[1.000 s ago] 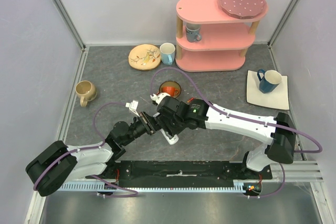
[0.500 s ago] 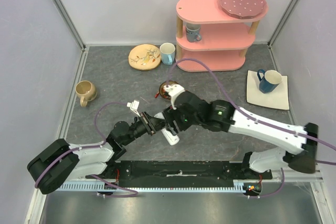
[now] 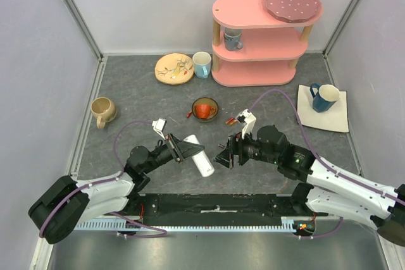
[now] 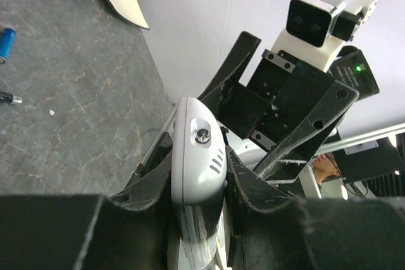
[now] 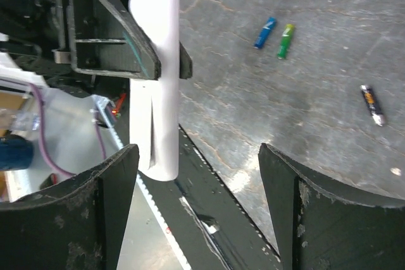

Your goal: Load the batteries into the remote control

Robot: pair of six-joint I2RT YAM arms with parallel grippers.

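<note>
Over grey speckled tabletop (image 3: 136, 96): clamps slim white plastic remote (image 3: 201, 161) in left gripper (image 3: 183, 147), holds right gripper (image 3: 223, 156) wide, empty; could bump remote loose closing in.

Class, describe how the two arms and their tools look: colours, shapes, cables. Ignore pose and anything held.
The left arm and right arm each have white shells, black joints and a looping purple cable. The left tool and right tool have black, wedge-shaped fingers. The right one shows a green light.
</note>
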